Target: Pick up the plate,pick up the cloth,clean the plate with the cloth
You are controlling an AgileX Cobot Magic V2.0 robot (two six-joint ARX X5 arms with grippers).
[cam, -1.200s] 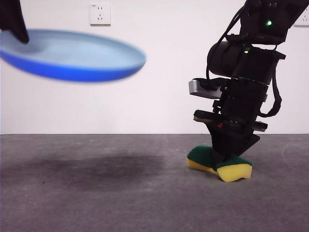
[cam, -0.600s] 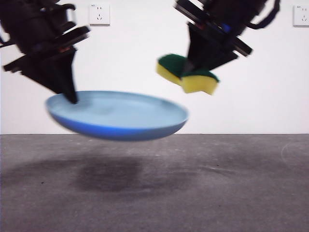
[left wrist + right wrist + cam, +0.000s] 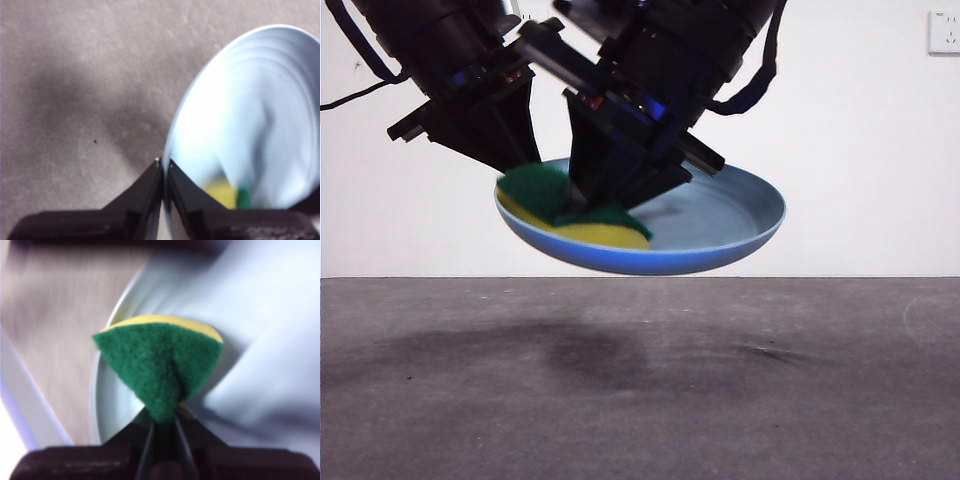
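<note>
Since half a second ago, plate (image 3: pixel 720 225) and cloth (image 3: pixel 555 205) have met: I now log the sponge down inside the dish, where before it hung above and apart.

Item one, plate: light blue, held aloft over the table (image 3: pixel 640 380), tilted, its rim higher on the left in the front view. Item two, cloth: green face up, yellow foam against the plate's inner surface near the 9 o'clock rim.

My left wrist view alone shows the left gripper (image 3: pixel 163 172) pinched thin on the plate's rim; my right wrist view alone shows the right gripper (image 3: pixel 162 426) clenched on a puckered fold of the green layer (image 3: pixel 160 367).

Both arms slant down from the top edge, crowded together. Open table lies below and on all sides.
</note>
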